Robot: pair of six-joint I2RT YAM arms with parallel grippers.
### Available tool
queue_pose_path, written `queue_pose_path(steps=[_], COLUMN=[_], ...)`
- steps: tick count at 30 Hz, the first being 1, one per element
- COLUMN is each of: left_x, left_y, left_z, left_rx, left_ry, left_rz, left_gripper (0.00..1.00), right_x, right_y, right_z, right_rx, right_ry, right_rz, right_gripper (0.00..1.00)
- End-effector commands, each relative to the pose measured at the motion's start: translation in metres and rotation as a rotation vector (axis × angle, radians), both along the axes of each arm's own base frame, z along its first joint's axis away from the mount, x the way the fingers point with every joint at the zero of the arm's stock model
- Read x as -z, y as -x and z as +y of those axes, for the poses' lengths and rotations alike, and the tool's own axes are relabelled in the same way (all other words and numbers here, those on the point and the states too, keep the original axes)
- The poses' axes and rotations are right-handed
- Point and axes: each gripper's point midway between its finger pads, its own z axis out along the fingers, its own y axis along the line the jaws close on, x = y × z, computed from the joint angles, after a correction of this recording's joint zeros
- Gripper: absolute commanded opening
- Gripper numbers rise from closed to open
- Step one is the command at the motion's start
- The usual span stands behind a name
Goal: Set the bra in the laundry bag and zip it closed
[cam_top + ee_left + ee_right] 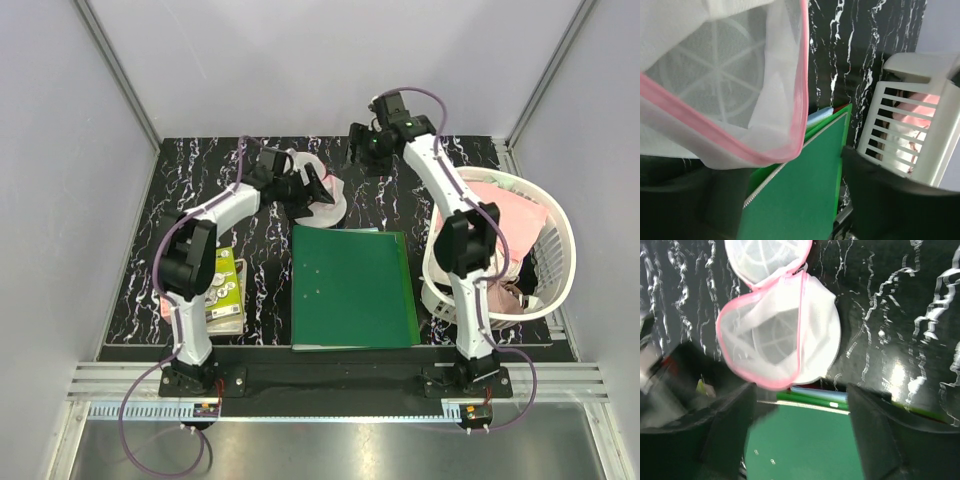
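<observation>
The laundry bag (335, 205), white mesh with a pink rim, lies on the black marbled table behind the green folder. In the right wrist view the laundry bag (775, 340) gapes, its pink zip edge parted. My left gripper (305, 188) is right at the bag. In the left wrist view its jaws (795, 175) stand open, and the bag's rim (765, 155) hangs just above them, not pinched. My right gripper (362, 150) hovers open to the right of the bag, nothing between its fingers (800, 405). I cannot make out the bra; pink cloth (500, 205) lies in the basket.
A green folder (352, 288) lies at the table's middle, over blue and red sheets (820, 392). A white slatted basket (560, 270) of clothes stands at the right edge, seen also in the left wrist view as the basket (900, 125). A book (225, 290) rests at the front left.
</observation>
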Motion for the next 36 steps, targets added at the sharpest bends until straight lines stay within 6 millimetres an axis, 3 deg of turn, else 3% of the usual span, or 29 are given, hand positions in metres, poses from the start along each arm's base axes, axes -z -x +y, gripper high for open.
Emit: queue_pose_path(steps=[1, 2, 3, 4, 5, 6, 8, 10, 11, 12, 18, 22, 27, 29, 31, 32, 33, 35, 36], left_x=[-0.063, -0.067, -0.069, -0.068, -0.052, -0.060, -0.052, -0.043, -0.035, -0.018, -0.005, 0.004, 0.011, 0.013, 0.009, 0.004, -0.002, -0.014, -0.029], left_y=[-0.013, -0.016, -0.028, -0.033, -0.037, -0.045, -0.051, -0.066, -0.063, -0.066, -0.074, -0.072, -0.071, -0.071, -0.072, -0.073, -0.075, -0.079, -0.081], left_z=[0.043, 0.058, 0.080, 0.089, 0.102, 0.104, 0.114, 0.113, 0.111, 0.109, 0.101, 0.100, 0.084, 0.083, 0.084, 0.085, 0.085, 0.089, 0.089], left_rx=[-0.051, -0.061, -0.102, -0.108, -0.102, -0.092, -0.082, -0.065, -0.047, -0.033, -0.031, -0.024, 0.012, 0.005, -0.003, -0.009, -0.011, -0.025, -0.030], left_ry=[-0.025, -0.060, -0.086, -0.101, -0.131, -0.133, -0.175, -0.191, -0.189, -0.184, -0.154, -0.158, -0.127, -0.123, -0.127, -0.133, -0.134, -0.150, -0.149], left_rz=[-0.221, -0.245, -0.252, -0.249, -0.213, -0.235, -0.219, -0.206, -0.159, -0.119, -0.076, -0.060, -0.040, -0.030, -0.036, -0.050, -0.066, -0.099, -0.132], left_gripper=[0.88, 0.88, 0.88, 0.87, 0.85, 0.85, 0.85, 0.86, 0.85, 0.83, 0.69, 0.70, 0.69, 0.62, 0.48, 0.43, 0.31, 0.20, 0.16], right_x=[0.004, 0.009, 0.016, 0.021, 0.027, 0.036, 0.047, 0.057, 0.064, 0.067, 0.081, 0.090, 0.105, 0.104, 0.102, 0.098, 0.094, 0.077, 0.068], right_y=[-0.019, -0.019, -0.018, -0.017, -0.014, -0.012, -0.007, -0.003, -0.003, -0.002, -0.009, -0.013, -0.015, -0.019, -0.021, -0.023, -0.023, -0.027, -0.030], right_z=[0.012, 0.014, 0.017, 0.019, 0.022, 0.025, 0.032, 0.036, 0.038, 0.041, 0.057, 0.064, 0.068, 0.070, 0.071, 0.070, 0.068, 0.063, 0.060], right_rx=[0.070, 0.068, 0.065, 0.065, 0.056, 0.046, 0.030, 0.018, 0.012, 0.003, -0.029, -0.043, -0.044, -0.048, -0.042, -0.026, -0.016, 0.008, 0.015], right_ry=[0.004, 0.000, -0.001, 0.010, 0.016, 0.021, 0.025, 0.031, 0.032, 0.032, 0.037, 0.040, 0.069, 0.078, 0.087, 0.097, 0.100, 0.112, 0.116], right_rz=[0.006, 0.022, 0.045, 0.055, 0.064, 0.084, 0.109, 0.132, 0.143, 0.149, 0.132, 0.126, 0.126, 0.104, 0.089, 0.075, 0.070, 0.029, 0.005], right_gripper=[0.71, 0.65, 0.65, 0.65, 0.65, 0.66, 0.68, 0.71, 0.71, 0.72, 0.67, 0.59, 0.54, 0.46, 0.34, 0.24, 0.21, 0.14, 0.05])
